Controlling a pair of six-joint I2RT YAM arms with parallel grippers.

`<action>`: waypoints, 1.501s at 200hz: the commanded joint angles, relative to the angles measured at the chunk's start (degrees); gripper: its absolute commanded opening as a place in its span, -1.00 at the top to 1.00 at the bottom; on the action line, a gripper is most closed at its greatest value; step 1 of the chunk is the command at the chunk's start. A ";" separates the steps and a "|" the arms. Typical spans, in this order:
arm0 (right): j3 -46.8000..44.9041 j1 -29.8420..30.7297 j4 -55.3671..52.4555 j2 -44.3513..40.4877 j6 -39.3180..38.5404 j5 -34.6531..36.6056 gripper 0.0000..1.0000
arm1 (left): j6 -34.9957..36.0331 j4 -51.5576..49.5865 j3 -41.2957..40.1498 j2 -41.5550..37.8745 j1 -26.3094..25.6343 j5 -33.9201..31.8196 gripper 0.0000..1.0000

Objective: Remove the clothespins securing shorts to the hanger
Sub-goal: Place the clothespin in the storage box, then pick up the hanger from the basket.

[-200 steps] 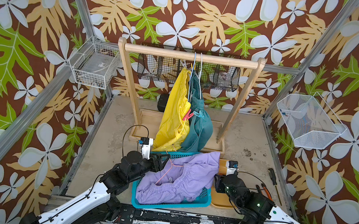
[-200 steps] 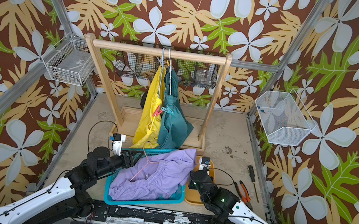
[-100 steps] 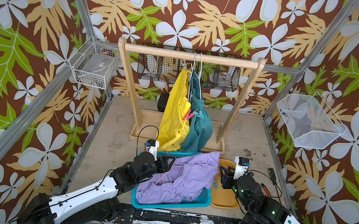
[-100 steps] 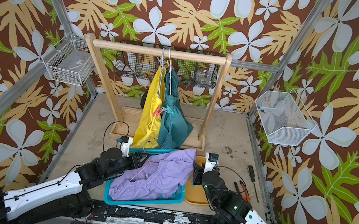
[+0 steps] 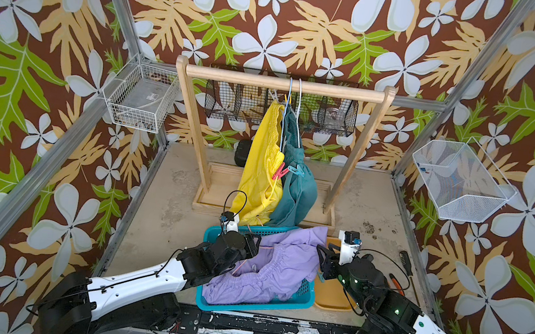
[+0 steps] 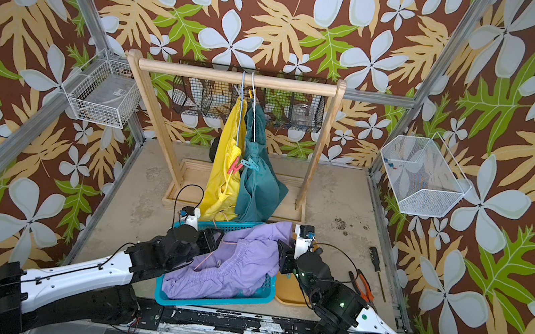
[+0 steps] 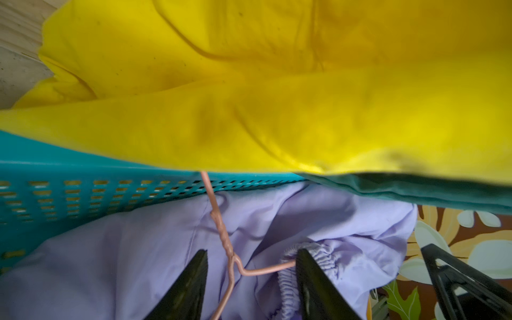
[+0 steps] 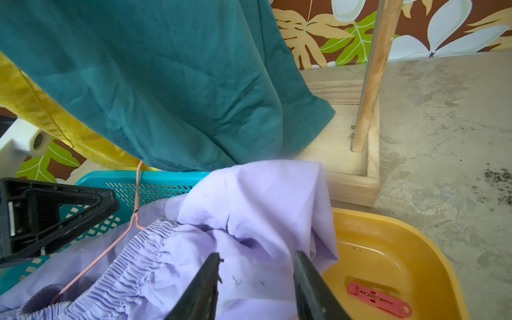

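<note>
Lilac shorts (image 5: 281,268) lie crumpled in the teal basket (image 5: 255,305) with a pink wire hanger (image 7: 221,230) on them. My left gripper (image 7: 252,252) is open, its jaws either side of the hanger's neck and clear of it. My right gripper (image 8: 257,254) hangs open over the lilac shorts' edge beside the yellow tray (image 8: 388,249). Yellow shorts (image 5: 263,160) and teal shorts (image 5: 298,186) hang on the rack, with a red-pink clothespin (image 5: 280,172) and a light blue clothespin (image 5: 297,170) clipped on. Another red-pink clothespin (image 8: 379,300) lies in the tray.
The wooden rack (image 5: 284,84) stands behind the basket on a wooden base. Orange-handled pliers (image 5: 398,285) and a screwdriver (image 5: 406,261) lie right of the tray. Wire baskets hang on the left wall (image 5: 141,102), right wall (image 5: 460,182) and back wall (image 5: 335,120).
The left gripper has come down a little over the basket. The left jaws have narrowed around the hanger's neck. The right gripper rose by the lilac shorts' edge.
</note>
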 commanded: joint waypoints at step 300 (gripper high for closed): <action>7.42 0.12 11.70 -7.38 -11.60 -13.47 -0.09 | 37.80 15.21 13.64 -13.51 -0.05 0.74 1.00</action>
